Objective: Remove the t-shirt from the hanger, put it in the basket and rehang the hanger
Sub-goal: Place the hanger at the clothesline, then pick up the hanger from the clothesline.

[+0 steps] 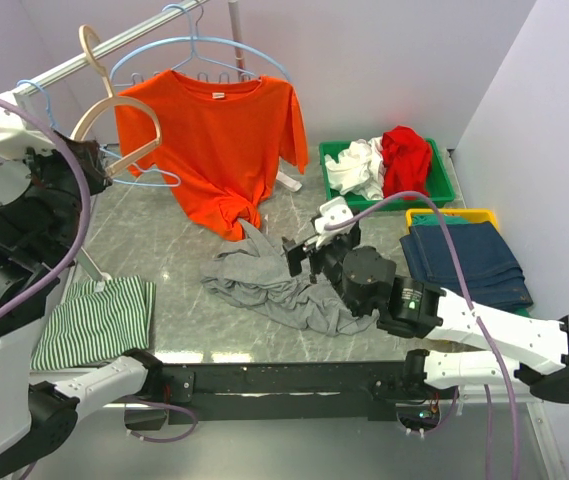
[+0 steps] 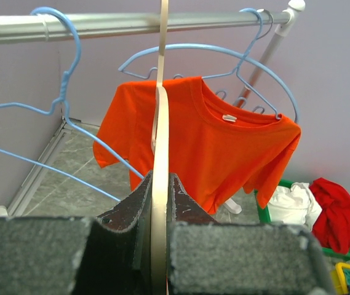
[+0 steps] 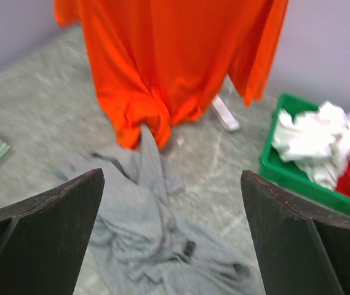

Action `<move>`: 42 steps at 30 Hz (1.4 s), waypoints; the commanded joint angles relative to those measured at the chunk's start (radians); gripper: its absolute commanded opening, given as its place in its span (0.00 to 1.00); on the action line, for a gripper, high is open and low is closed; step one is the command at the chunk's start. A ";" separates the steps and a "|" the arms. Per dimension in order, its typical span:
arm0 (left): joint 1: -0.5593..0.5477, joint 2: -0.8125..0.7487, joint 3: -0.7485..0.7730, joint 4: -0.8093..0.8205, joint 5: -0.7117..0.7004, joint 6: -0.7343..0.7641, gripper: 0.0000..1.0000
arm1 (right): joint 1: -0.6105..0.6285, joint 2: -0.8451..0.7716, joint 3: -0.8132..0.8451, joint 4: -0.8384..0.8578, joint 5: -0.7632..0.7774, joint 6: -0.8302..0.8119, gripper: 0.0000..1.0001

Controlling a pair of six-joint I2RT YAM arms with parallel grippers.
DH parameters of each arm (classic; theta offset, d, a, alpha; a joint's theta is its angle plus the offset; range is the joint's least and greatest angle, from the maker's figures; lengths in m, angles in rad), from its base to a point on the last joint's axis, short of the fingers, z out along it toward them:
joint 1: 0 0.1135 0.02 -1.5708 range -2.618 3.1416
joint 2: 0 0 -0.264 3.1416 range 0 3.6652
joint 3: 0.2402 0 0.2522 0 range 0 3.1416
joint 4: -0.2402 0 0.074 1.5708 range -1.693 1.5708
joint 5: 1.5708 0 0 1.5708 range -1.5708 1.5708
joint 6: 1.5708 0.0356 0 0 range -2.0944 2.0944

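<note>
Left wrist: hanger edge-on in left claw, top apparently cropped.

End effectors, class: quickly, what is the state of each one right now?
Left end effector: closed, gripping the beige hanger.
Right end effector: open, holding nothing.

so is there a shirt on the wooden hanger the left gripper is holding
No, the wooden hanger clamped in the left gripper is bare; the orange t-shirt hangs separately behind it.
</note>
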State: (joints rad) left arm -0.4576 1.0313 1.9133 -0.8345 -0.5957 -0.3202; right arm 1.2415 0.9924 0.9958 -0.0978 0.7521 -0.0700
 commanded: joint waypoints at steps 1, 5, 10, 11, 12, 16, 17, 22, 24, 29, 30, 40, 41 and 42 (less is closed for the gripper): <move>0.002 0.013 -0.033 0.058 -0.021 -0.023 0.01 | -0.011 0.041 0.093 0.083 -0.048 -0.013 1.00; 0.000 0.023 -0.069 0.078 -0.032 -0.020 0.01 | -0.011 0.068 0.115 0.084 -0.059 -0.013 1.00; -0.007 0.015 -0.115 0.084 -0.035 -0.022 0.01 | -0.011 0.092 0.125 0.093 -0.071 -0.014 1.00; -0.006 0.010 -0.125 0.089 -0.038 -0.025 0.01 | -0.013 0.097 0.135 0.092 -0.073 -0.016 1.00; -0.007 0.001 -0.132 0.090 -0.041 -0.025 0.01 | -0.013 0.104 0.139 0.092 -0.074 -0.020 1.00; -0.007 -0.030 -0.174 0.092 -0.017 -0.031 0.07 | -0.013 0.135 0.178 0.090 -0.077 -0.030 1.00; -0.009 -0.037 -0.183 0.095 -0.010 -0.034 0.30 | -0.014 0.140 0.194 0.090 -0.077 -0.031 1.00; -0.009 -0.092 -0.218 0.109 0.023 -0.036 0.76 | -0.031 0.172 0.236 0.083 -0.076 -0.024 1.00; -0.009 -0.103 -0.206 0.100 0.043 -0.034 0.82 | -0.048 0.184 0.256 0.079 -0.074 -0.014 1.00; -0.007 -0.135 -0.186 0.094 0.134 -0.034 0.88 | -0.100 0.199 0.299 0.082 -0.092 0.019 1.00; -0.009 -0.142 -0.188 0.095 0.148 -0.034 0.89 | -0.131 0.203 0.303 0.089 -0.115 0.019 1.00; -0.007 -0.232 -0.234 0.155 0.151 -0.029 0.92 | -0.373 0.294 0.455 0.135 -0.532 -0.017 1.00; -0.009 -0.249 -0.240 0.172 0.142 -0.028 0.92 | -0.372 0.331 0.487 0.121 -0.584 -0.048 1.00; -0.007 -0.258 -0.250 0.184 0.133 -0.028 0.92 | -0.367 0.354 0.524 0.077 -0.627 -0.060 1.00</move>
State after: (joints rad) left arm -0.4664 0.8028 1.6855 -0.7250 -0.4511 -0.3565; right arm 0.8776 1.2873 1.3781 -0.0189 0.4091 -0.0761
